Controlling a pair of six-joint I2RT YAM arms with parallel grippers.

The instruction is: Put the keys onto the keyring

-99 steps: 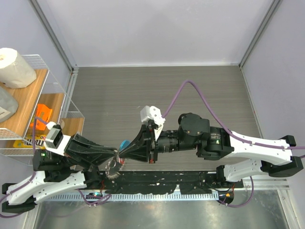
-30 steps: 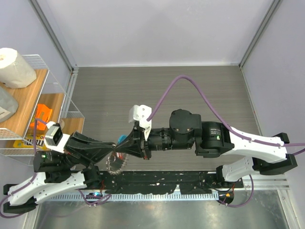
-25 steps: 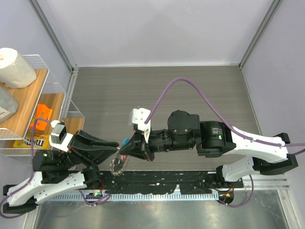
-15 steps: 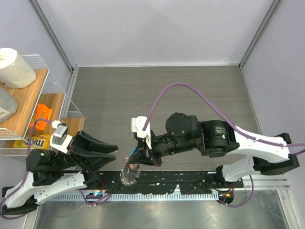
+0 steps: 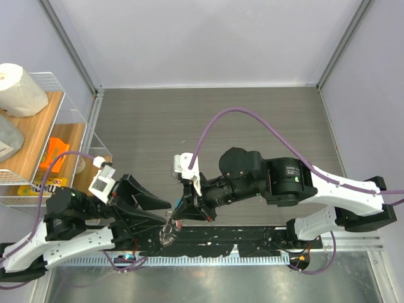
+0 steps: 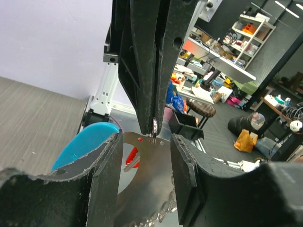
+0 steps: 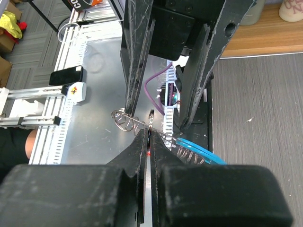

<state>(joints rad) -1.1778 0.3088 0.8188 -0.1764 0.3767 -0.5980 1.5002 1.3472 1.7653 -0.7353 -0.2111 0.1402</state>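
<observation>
Left gripper (image 6: 146, 142): stood released, its fingers (image 7: 135, 61) spread to either side of the hanging bunch. It grasped nothing, and the wrist views showed no touch.
Blue tag (image 6: 87, 142): the crescent hung just outside the left gripper's near finger in the left wrist view, close against the rest of the bunch.
Key (image 6: 134, 158): only a sliver of its red head showed, tucked behind a flat silvery plate (image 6: 149, 163) with small holes, between the spread fingers. Whether the key was threaded on the chain or merely lay against it could not be told.
Keyring (image 6: 161, 215): hung in the air under the right gripper's tips, high over the near edge of the desk (image 5: 189, 120) by the arm bases, with its ball-chain drooping lowest.
Right gripper (image 7: 147, 133): clenched tight on a thin silvery piece at the top of the bunch, so it alone carried the keyring. Which link or edge it pinched was too small to tell.
Step in hand: judged to be late in the threading. One arm bore the bunch while the other stood free to re-grip or back away.
Next move calls for: a steady right pinch, since the whole bunch depended on it. If the key was not yet secured, it also called for a fine left approach that would not knock the dangling chain. A swing could hide the tiny key or shake it loose.
</observation>
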